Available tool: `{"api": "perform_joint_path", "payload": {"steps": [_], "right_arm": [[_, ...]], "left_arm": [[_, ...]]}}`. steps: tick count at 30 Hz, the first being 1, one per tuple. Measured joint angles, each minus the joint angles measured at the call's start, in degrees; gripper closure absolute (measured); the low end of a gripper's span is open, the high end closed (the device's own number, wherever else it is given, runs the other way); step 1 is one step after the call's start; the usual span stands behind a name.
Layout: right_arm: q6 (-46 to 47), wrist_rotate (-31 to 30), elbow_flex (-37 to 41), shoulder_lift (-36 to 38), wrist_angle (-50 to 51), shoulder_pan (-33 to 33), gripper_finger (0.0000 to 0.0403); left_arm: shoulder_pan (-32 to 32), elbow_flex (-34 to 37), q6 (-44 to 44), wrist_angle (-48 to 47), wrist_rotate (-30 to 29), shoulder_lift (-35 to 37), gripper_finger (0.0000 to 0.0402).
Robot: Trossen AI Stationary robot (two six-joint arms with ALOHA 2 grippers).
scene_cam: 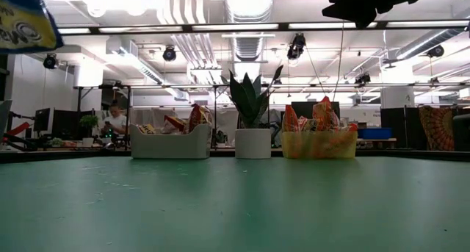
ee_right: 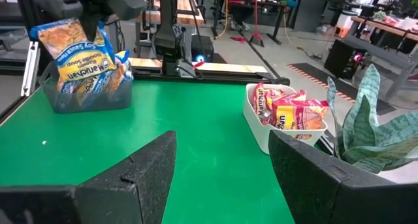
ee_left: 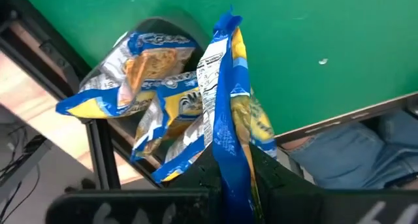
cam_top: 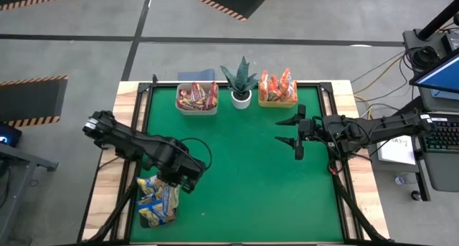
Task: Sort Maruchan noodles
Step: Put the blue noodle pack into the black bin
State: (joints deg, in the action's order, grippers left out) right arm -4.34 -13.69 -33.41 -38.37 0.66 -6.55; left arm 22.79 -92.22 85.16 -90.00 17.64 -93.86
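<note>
the left claw (cam_top: 188, 180) is clamped on a yellow-blue noodle packet (ee_left: 225, 119) above a dark bin (ee_right: 85, 93) of like packets. the right claw (cam_top: 290, 134) hangs apart over the green tabletop (cam_top: 244, 174). a white bin (cam_top: 196, 97) holds red packets, a yellow bin (cam_top: 277, 95) orange ones.

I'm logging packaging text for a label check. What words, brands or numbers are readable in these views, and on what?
"Maruchan": upside down on the yellow-blue packet held by the left tool.
White panel on that packet: print too small to read.
Red packets in the white bin: lettering blurred.
</note>
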Motion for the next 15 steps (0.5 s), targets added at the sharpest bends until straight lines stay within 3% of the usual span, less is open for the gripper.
{"api": "perform_joint_path", "payload": {"steps": [9,15], "right_arm": [[-0.2,0.0,0.0,0.0,-0.01,0.0,0.017],[-0.39,0.0,0.0,-0.02,-0.01,0.0,0.017]], "left_arm": [[0.15,5.84,-0.04,0.0,7.83,0.04,0.0394],[0.09,9.97,-2.41,-0.02,8.53,0.07,0.0394]]}}
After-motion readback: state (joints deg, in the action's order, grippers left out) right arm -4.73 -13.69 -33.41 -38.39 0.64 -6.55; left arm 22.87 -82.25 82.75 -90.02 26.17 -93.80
